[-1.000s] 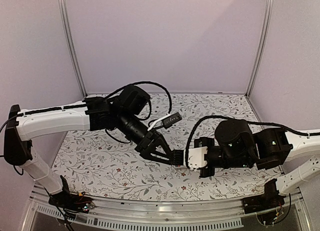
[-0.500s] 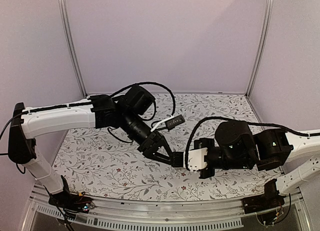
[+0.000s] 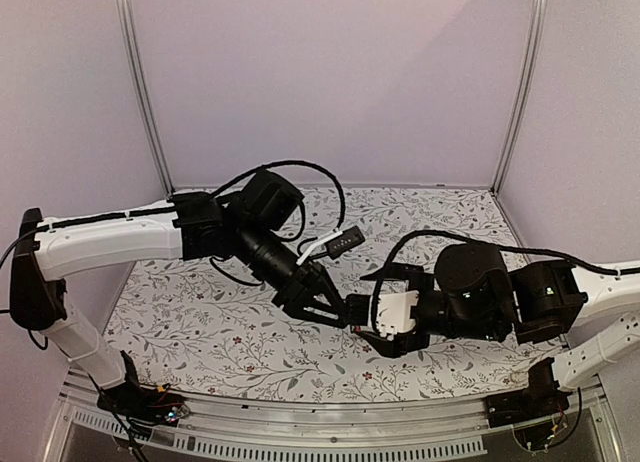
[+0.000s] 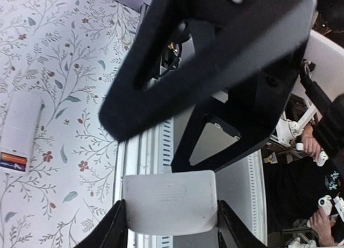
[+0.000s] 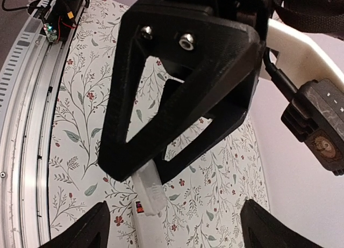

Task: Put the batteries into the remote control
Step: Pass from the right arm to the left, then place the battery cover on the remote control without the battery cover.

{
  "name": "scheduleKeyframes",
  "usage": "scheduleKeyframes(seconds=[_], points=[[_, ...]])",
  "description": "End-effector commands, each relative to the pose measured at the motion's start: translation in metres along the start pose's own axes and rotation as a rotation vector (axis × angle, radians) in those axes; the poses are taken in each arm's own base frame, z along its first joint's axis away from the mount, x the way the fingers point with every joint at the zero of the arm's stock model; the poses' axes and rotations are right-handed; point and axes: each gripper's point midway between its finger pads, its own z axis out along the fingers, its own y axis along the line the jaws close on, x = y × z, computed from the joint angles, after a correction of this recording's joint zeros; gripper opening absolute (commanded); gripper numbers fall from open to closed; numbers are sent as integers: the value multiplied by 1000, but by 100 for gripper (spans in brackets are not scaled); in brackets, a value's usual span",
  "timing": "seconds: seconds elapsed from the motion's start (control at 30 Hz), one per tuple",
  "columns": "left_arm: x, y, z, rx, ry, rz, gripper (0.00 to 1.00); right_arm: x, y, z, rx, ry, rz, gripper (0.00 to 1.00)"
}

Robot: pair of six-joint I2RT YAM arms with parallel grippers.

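Two arms met over the middle of the flower-patterned bench [image 3: 190,327], shown from above and from each wrist.

**Left gripper.** The left gripper [image 4: 172,227] was clamped on a white plate [image 4: 169,201]. This was a flat, rounded rectangle with a faint oval mark on its face, and it touched both fingers. It was held clear of the bench surface, near the front rail [image 4: 145,151].

**Right gripper.** The right gripper [image 5: 177,226] stood with its fingers spread far apart and nothing between them. It faced the left gripper at close range, so that each wrist view was largely filled by the other arm's black triangular finger frame.

**Remote control.** The remote control [image 4: 20,131] lay flat on the bench with its white back upward, touched by neither gripper. In the right wrist view it sat just below the tip of the left gripper and the held plate. In the overhead view it could not be made out beneath the two grippers.

**Batteries.** An orange battery [image 4: 13,161] lay across one end of the remote's back. A dark strip ran just beside it, but the pictures did not show clearly whether that was the second battery.
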Motion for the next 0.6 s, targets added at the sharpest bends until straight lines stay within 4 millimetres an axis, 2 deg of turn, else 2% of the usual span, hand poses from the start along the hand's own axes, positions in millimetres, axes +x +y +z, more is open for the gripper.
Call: scheduleKeyframes(seconds=[0.0, 0.07, 0.13, 0.2, 0.3, 0.4, 0.57], points=[[-13, 24, -18, -209, -95, 131, 33, 12, -22, -15, 139, 0, 133, 97], [-10, 40, -24, -321, -97, 173, 33, 16, -31, -27, 193, -37, 221, 99], [-5, 52, -28, -413, -87, 219, 34, 29, -40, -35, 244, -30, 308, 99], [0, 63, -31, -493, -81, 275, 34, 55, -56, -40, 285, 5, 473, 99], [6, 79, -35, -593, -72, 336, 36, 93, -69, -42, 256, 44, 772, 99], [12, 92, -31, -692, -26, 437, 36, 125, -72, -39, 209, 67, 1040, 99], [26, 113, -10, -784, 85, 574, 37, 150, -56, -20, 21, 100, 1316, 99]])
